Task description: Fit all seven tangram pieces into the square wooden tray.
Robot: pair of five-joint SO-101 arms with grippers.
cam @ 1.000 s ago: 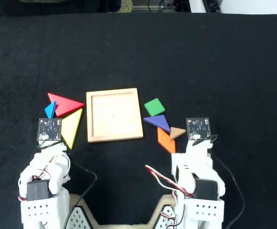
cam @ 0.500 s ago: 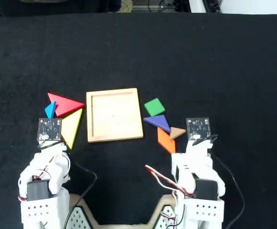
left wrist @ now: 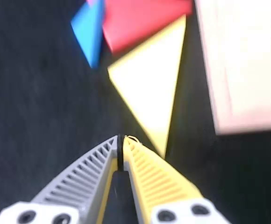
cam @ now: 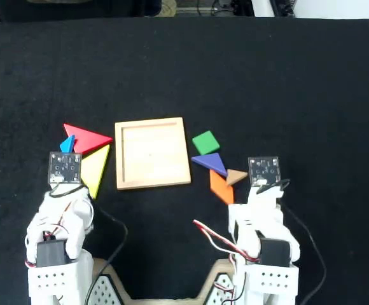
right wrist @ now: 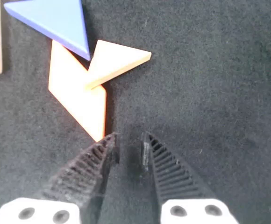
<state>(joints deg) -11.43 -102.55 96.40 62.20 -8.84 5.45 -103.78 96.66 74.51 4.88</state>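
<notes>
Black tabletop [cam: 184, 70] under everything. In the middle, square wooden tray [cam: 151, 152], lying flat, with all seven pieces outside it on the tabletop. Left tool [left wrist: 123, 141] with fingers pressed together on nothing, just beside the narrow corner of the yellow triangle [left wrist: 152, 93]. Right tool [right wrist: 129, 140] a little spread, holding nothing, near one end of the orange parallelogram [right wrist: 77, 91]. Left of the tray, red triangle [cam: 86, 136] touching the yellow one. Right of the tray, purple triangle [cam: 212, 162], then green square [cam: 205, 142]. Small tan triangle [cam: 236, 176] touching the parallelogram. Small blue triangle [cam: 67, 147] against the red one.
</notes>
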